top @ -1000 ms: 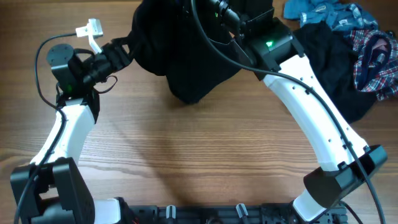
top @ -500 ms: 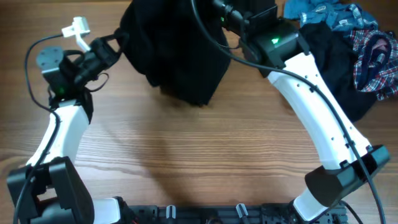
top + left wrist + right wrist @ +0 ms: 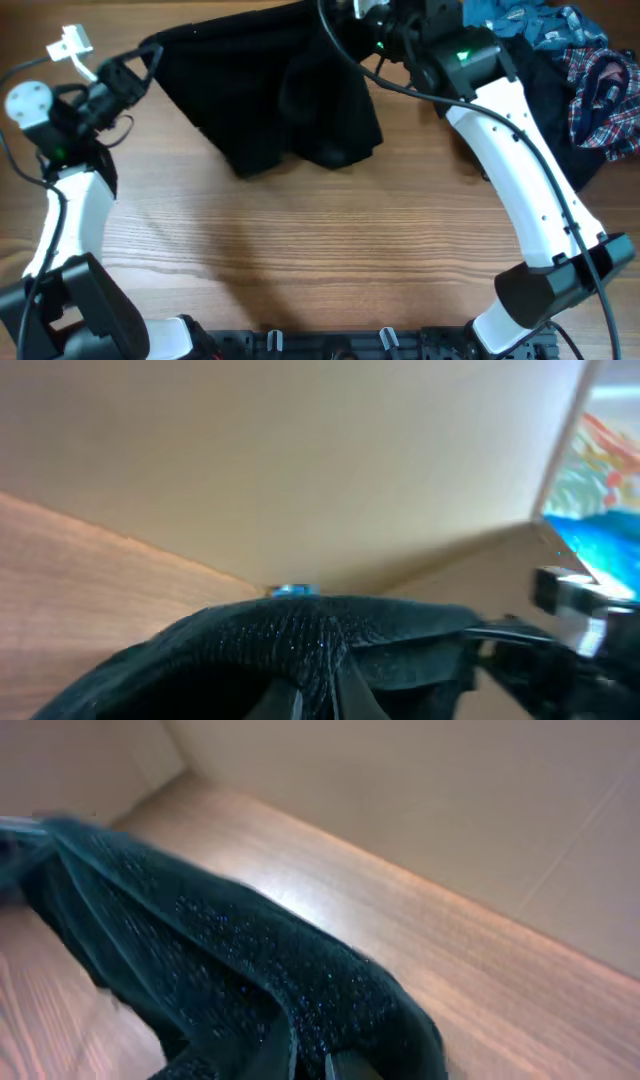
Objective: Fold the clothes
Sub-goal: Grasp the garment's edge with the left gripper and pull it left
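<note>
Over the table's (image 3: 300,260) far side, black garment (image 3: 265,100), top edge clamped in left gripper (image 3: 150,56) and right gripper (image 3: 345,14); near side open.

I am working over a wood-grain table (image 3: 330,270). A plain beige wall (image 3: 300,450) is rising behind it. Light is glinting off the wood.

Arms extended, grippers held wide apart.
The left arm (image 3: 70,215) angles outward and the right arm (image 3: 520,170) reaches forward; left gripper (image 3: 147,60) and right gripper (image 3: 348,12) each seem pinched shut on the black garment (image 3: 280,100).
</note>
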